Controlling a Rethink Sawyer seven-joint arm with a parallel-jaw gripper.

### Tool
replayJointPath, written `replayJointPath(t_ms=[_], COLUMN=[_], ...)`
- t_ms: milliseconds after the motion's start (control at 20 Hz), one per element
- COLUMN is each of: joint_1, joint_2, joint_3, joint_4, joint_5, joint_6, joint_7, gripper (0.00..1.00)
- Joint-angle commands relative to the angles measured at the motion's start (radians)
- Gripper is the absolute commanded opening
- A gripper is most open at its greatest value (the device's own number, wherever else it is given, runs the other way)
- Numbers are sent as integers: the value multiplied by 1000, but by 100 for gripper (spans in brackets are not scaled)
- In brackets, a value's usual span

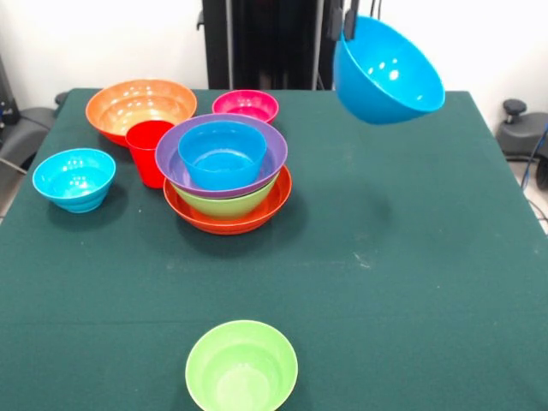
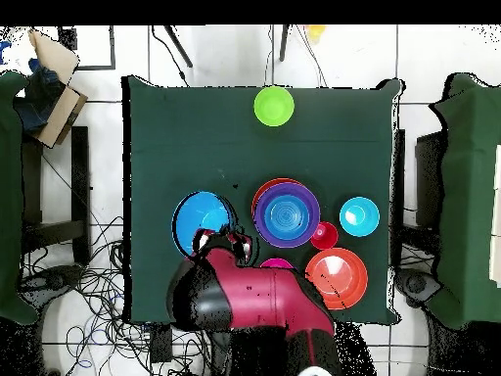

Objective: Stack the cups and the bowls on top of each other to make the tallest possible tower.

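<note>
Blue bowl (image 1: 387,73), tilted, hangs above table (image 1: 411,257) w/ gripper (image 1: 350,24) clamped on its rim, your view's top right. Tower (image 1: 227,175): orange base, green, purple, blue; red cup (image 1: 149,151) just beside.

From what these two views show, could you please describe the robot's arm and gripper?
The overhead view shows a thick rounded arm in dark red with black joints, red and black at its tip. In the front view the gripper appears only as slim dark fingers at the top edge.
</note>
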Motion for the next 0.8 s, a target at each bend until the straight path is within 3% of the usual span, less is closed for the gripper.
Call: replayJointPath(t_ms=[50,400,800], joint_1=[-145,-353,-489], joint_2=[-66,-6,41], joint_3=[258,382,487], joint_4=[117,124,130], joint_5=[-31,-159,-280], joint_6=[100,52,38], joint_7=[-224,-274,-239], gripper=[0,0,0])
